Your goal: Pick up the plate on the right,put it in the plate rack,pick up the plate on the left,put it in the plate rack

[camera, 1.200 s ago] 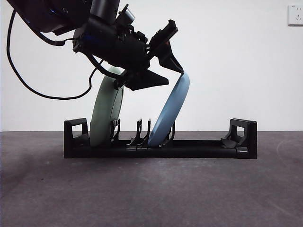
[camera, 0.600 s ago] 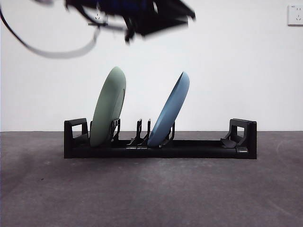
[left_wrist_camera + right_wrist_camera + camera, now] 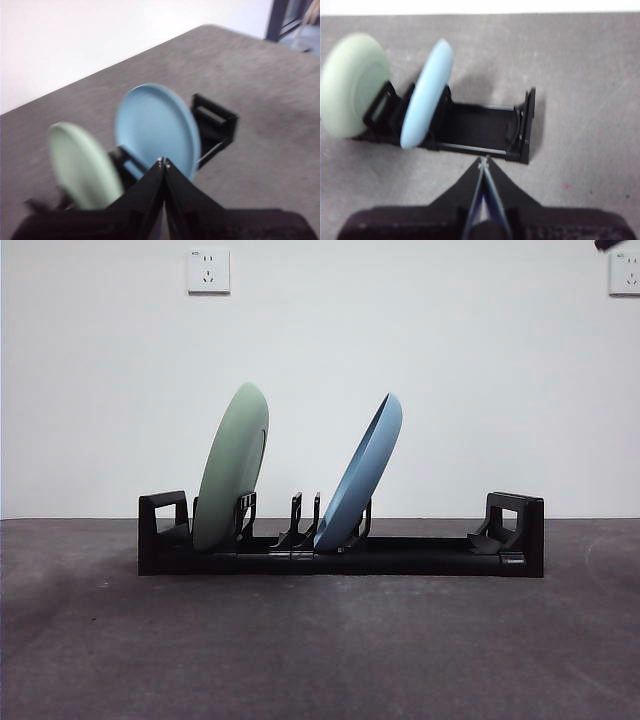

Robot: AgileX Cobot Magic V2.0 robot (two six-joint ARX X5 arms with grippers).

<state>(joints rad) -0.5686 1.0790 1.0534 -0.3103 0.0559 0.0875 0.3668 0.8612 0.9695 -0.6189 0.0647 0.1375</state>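
Rack (image 3: 420,558) holding green plate (image 3: 232,465), blue plate (image 3: 360,475), both tilted

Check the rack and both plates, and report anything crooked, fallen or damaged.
Nothing stands out. The green plate and the blue plate both sit in the plate rack, each leaning the same way against its prongs, with no damage visible.

Long low black plate rack (image 3: 400,556) sits on the dark table, blocky looped ends at both sides, pairs of curved upright prongs along it. Green plate (image 3: 231,466) stands on edge in the slot near the left end, tilted right. Blue plate (image 3: 359,472) stands on edge near the middle, leaning further right. Plates apart. Right half of rack bare.
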